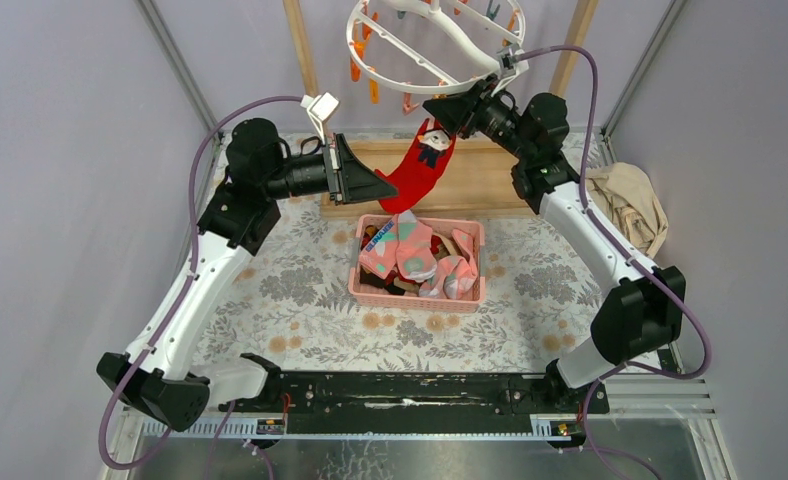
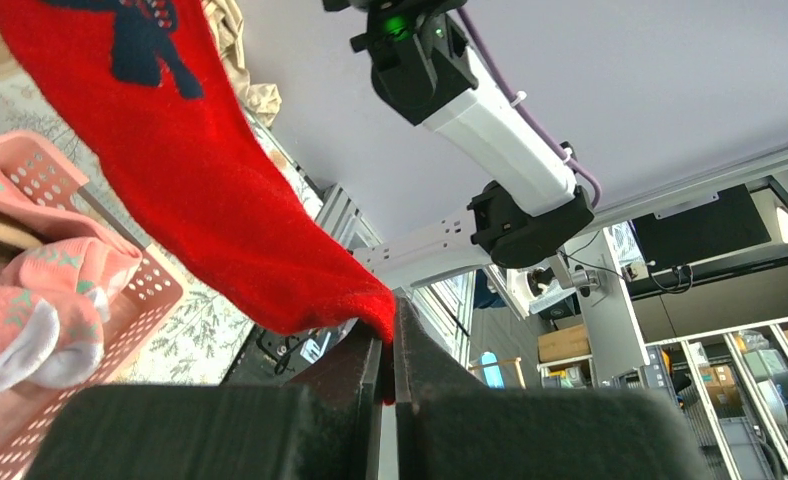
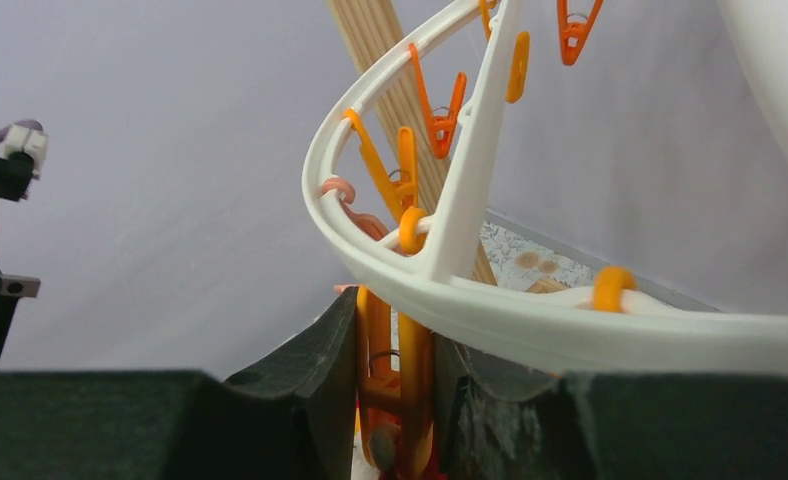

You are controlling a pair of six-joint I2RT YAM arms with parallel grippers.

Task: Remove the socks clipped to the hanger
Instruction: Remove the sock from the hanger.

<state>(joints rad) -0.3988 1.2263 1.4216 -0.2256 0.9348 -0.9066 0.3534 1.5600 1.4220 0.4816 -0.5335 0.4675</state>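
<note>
Left pincer (image 1: 388, 190): clamping hard on the lower tip of the red sock (image 1: 418, 168), jaws pressing all but together with only fabric between them.
Right pincer (image 1: 442, 108): squeezing an orange clip (image 3: 410, 350) of the hanger (image 1: 457, 38) from both sides, jaws partly closed around it, up and to the right of the left pincer.
Red sock: stretching in a curve from the left pincer up to the right pincer, its upper end with a dark blue figure sitting just under the right pincer's fingers; whether the clip is biting it cannot be told.
Hanger: hanging tilted right above the right pincer, its white rim crossing over one finger, more orange clips dangling beyond the jaws.
Pink basket (image 1: 420, 298): sitting on the flowered table (image 1: 300, 290) below both pincers.
Other socks (image 1: 410, 255): lying heaped in the pink basket, pink patched ones on top, well apart from either pincer.
Wooden frame (image 1: 490, 180): standing behind the basket, beneath the right pincer.
</note>
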